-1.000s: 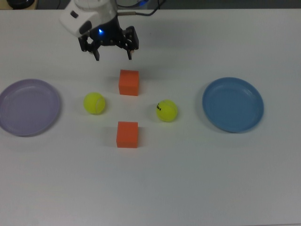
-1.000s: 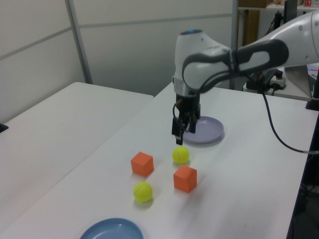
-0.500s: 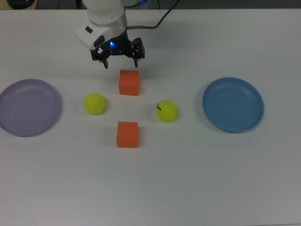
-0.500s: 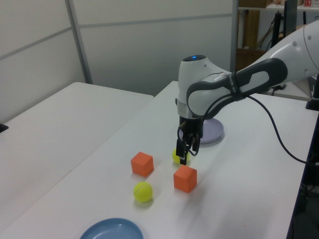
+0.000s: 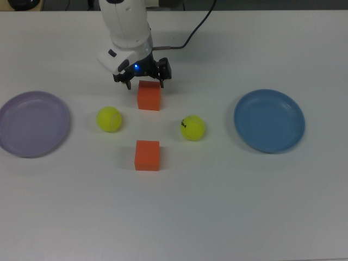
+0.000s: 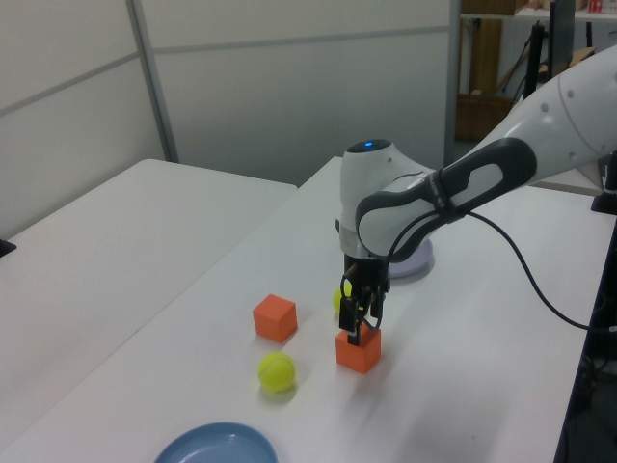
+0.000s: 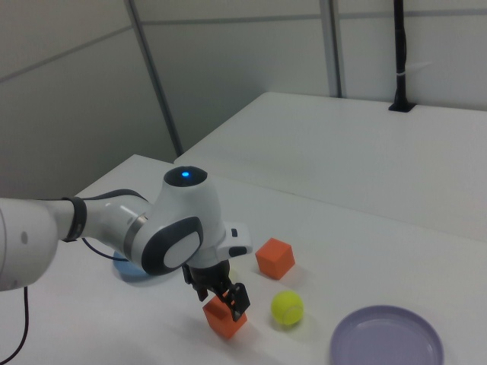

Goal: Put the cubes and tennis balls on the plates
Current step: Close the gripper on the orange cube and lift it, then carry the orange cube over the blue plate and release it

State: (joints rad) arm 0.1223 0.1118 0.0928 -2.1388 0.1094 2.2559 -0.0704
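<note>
Currently low over the upper cube [image 5: 149,95] with jaws [image 5: 145,82] spread apart, straddling its top; cube on the table [image 5: 217,206], near the top view's centre, between purple plate [image 5: 33,124] and blue plate [image 5: 269,120], neither loaded. Risk: a fingertip landing on the cube's top face instead of clearing its side, shoving or tipping it. Also possible: off-centre closing twisting the cube toward the nearby ball [image 5: 109,119].
</note>
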